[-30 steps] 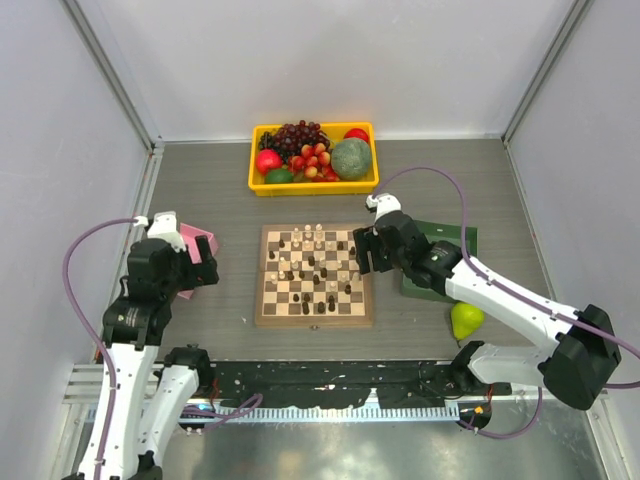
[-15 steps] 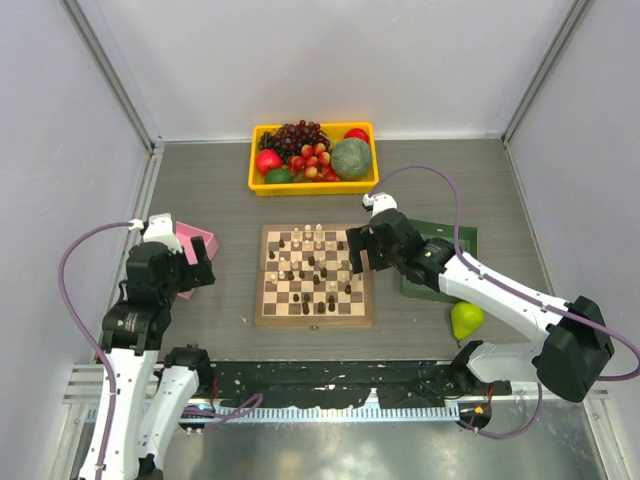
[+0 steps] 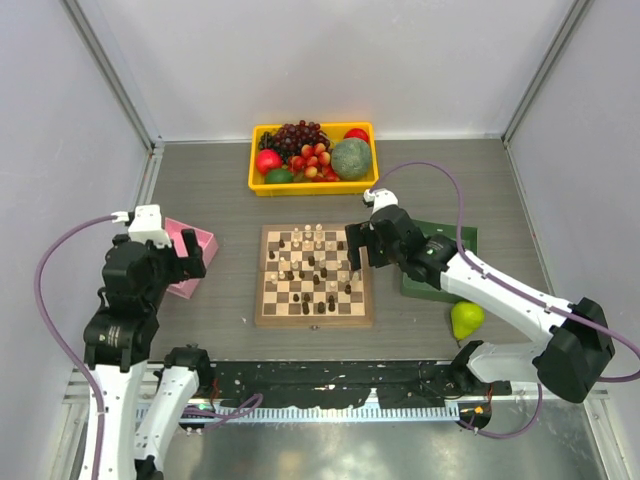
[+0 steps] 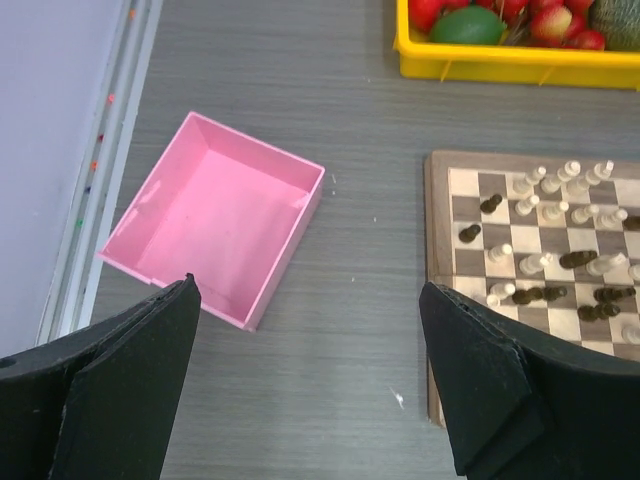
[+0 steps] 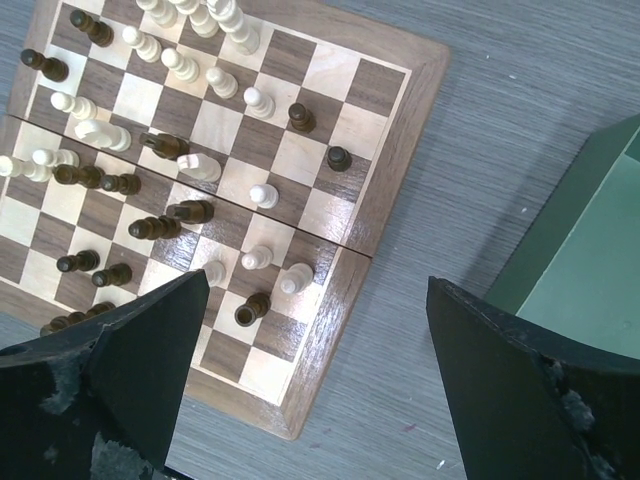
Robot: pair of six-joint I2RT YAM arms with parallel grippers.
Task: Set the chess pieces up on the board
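Observation:
The board (image 3: 314,320) lies at the table's middle with cream and dark chess pieces (image 3: 313,262) scattered over its squares, all standing upright. My right gripper (image 3: 358,252) hovers above the board's right edge, open and empty. In the right wrist view that gripper (image 5: 318,280) straddles the tan border (image 5: 385,165), with a cream pawn (image 5: 263,195) and a dark piece (image 5: 338,157) just ahead. My left gripper (image 3: 188,262) hangs open and empty left of the board; in the left wrist view this gripper (image 4: 307,285) is over bare table between a pink tray and the board (image 4: 436,300).
A yellow tray (image 3: 257,185) of fruit stands behind the board. The pink tray (image 3: 200,240) (image 4: 290,245) sits at the left and holds nothing. A green tray (image 3: 462,238) (image 5: 590,250) lies under the right arm, and a pear (image 3: 465,318) rests near it.
The right gripper's jaws have spread wider and it has stayed over the board's edge. The left arm has risen and shifted slightly to the left.

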